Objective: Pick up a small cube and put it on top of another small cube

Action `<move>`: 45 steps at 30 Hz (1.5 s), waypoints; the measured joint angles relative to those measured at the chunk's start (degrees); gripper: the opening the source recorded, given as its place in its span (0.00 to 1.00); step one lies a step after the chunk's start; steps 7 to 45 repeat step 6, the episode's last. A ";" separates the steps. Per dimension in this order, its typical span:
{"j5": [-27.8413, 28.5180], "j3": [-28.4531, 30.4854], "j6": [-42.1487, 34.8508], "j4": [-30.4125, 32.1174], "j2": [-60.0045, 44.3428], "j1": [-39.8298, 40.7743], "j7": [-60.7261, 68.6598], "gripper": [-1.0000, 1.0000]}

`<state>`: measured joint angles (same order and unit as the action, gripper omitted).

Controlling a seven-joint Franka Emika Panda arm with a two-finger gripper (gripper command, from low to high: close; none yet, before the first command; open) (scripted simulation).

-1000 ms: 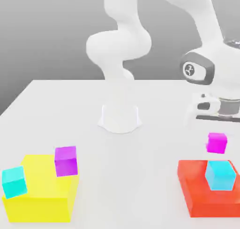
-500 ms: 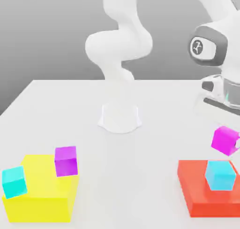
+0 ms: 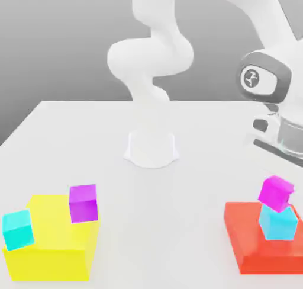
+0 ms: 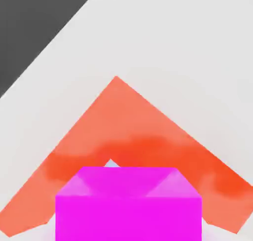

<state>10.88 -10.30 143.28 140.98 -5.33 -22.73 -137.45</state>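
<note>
Magenta small cube below gripper, touching cyan cube

Open counter is left between the yellow block at the exterior view's left, crowded by a pink cube and a blue cube, and the red block at the right, where the stacked pink cube and blue cube bar passage, while the arm's base blocks the far middle.
</note>
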 joint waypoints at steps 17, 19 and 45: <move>0.45 0.13 1.48 0.20 -1.84 -0.03 -0.31 0.00; 0.45 0.13 1.48 0.20 -1.84 -0.03 -0.31 0.00; 0.45 0.13 1.48 0.20 -1.84 -0.03 -0.31 0.00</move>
